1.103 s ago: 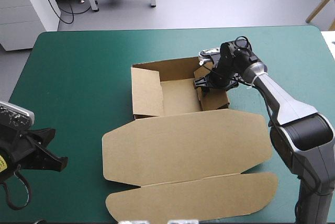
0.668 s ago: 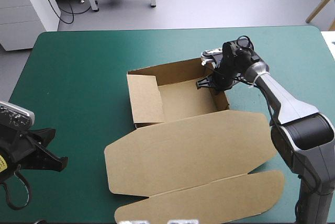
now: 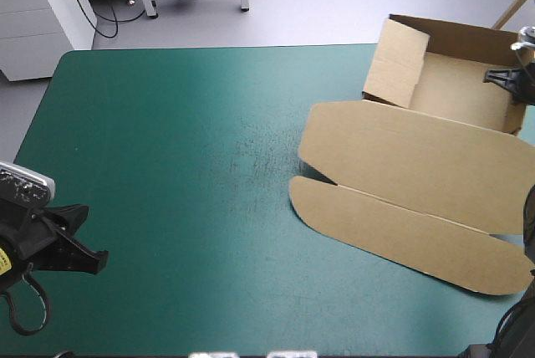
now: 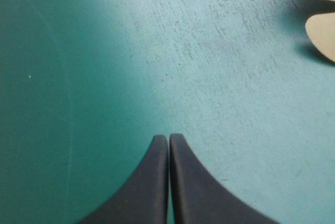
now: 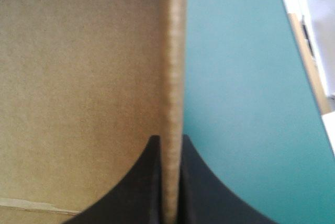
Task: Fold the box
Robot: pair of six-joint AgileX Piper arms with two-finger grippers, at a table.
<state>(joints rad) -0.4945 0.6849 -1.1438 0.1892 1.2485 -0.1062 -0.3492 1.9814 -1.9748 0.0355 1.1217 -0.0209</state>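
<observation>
The brown box point(image 3: 451, 90) stands as an open tray at the table's far right corner, its walls raised. Its lid point(image 3: 418, 157) lies flat toward the near side, with the lid's long flap point(image 3: 401, 224) flat beyond it. My right gripper point(image 3: 504, 79) is at the tray's right wall, shut on it. In the right wrist view the black fingers point(image 5: 168, 139) pinch the wall's edge point(image 5: 172, 51), with the tray's floor point(image 5: 78, 77) on one side. My left gripper point(image 3: 88, 253) rests shut near the table's front left edge, far from the box. Ahead of its closed fingers point(image 4: 168, 137) two rounded flap corners point(image 4: 322, 33) show.
The teal-green cover point(image 3: 167, 140) stretches bare between my left gripper and the box. The tray's far right part stops short of the table's right edge point(image 3: 522, 61). Outside the pinched wall lies teal-green cover point(image 5: 235, 103).
The box has slid and turned from the table's middle to the far right corner, carried by my right gripper, which closed on its right wall. The left arm has not moved.
</observation>
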